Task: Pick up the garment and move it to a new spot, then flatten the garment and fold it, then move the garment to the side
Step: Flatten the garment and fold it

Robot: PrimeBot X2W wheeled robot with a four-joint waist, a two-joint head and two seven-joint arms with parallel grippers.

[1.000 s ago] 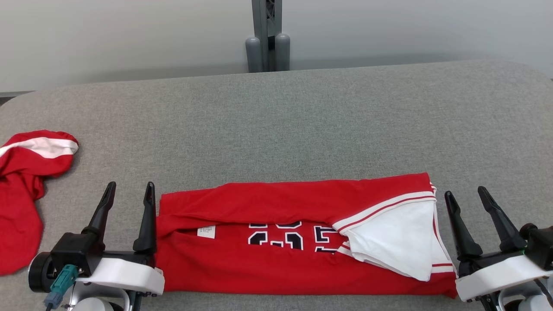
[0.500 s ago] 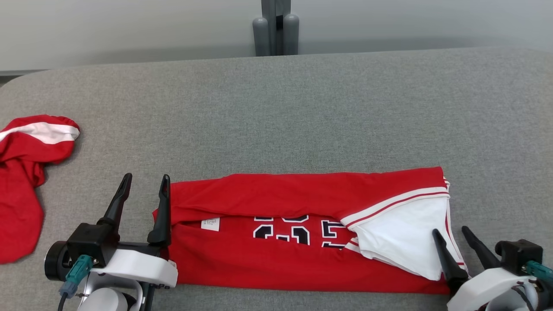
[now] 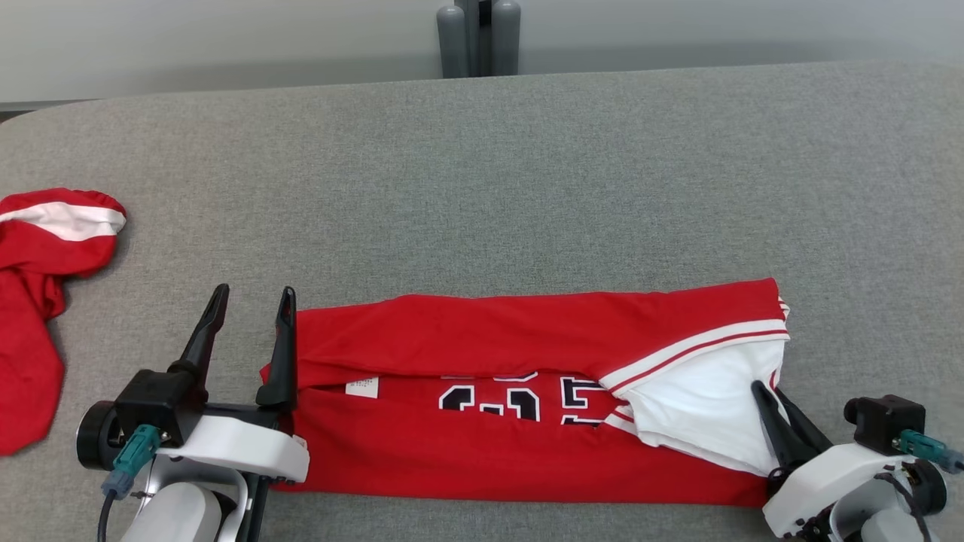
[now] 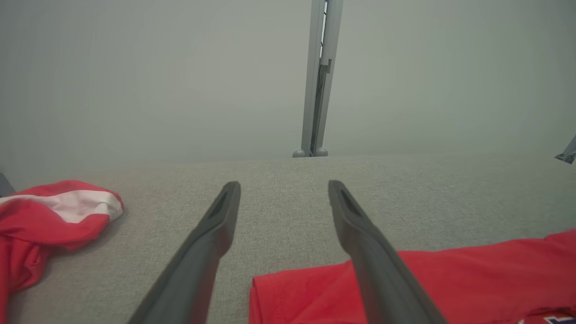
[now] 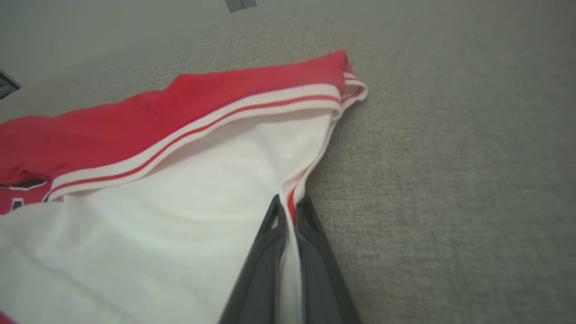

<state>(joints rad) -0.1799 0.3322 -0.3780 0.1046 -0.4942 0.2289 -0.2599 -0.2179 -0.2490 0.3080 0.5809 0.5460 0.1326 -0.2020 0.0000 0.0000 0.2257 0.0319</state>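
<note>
Grey table point(image 3: 527, 188) under a folded red garment point(image 3: 489, 339). Right gripper point(image 3: 764, 391) jaws pinched on its white edge. Left gripper point(image 3: 254, 293) jaws apart, empty.

jersey point(image 3: 489, 342): red knit cloth, matt; white cloth panel; ribbed red-and-white trim; numerals black and white, smoother than the knit.
jersey tag point(image 3: 361, 387): white, matt; cloth or paper, cannot tell.
table cover point(image 3: 527, 188): grey woven cloth, coarse flecked weave, matt.
second red garment point(image 3: 34, 301): matt cloth, white band.
left gripper point(image 3: 253, 290): fingers dark, smooth, matt, plastic-looking; housing white, smooth, faint sheen.
right gripper point(image 3: 764, 390): same finishes.
post point(image 3: 478, 38): grey, smooth, satin, metal-looking.
</note>
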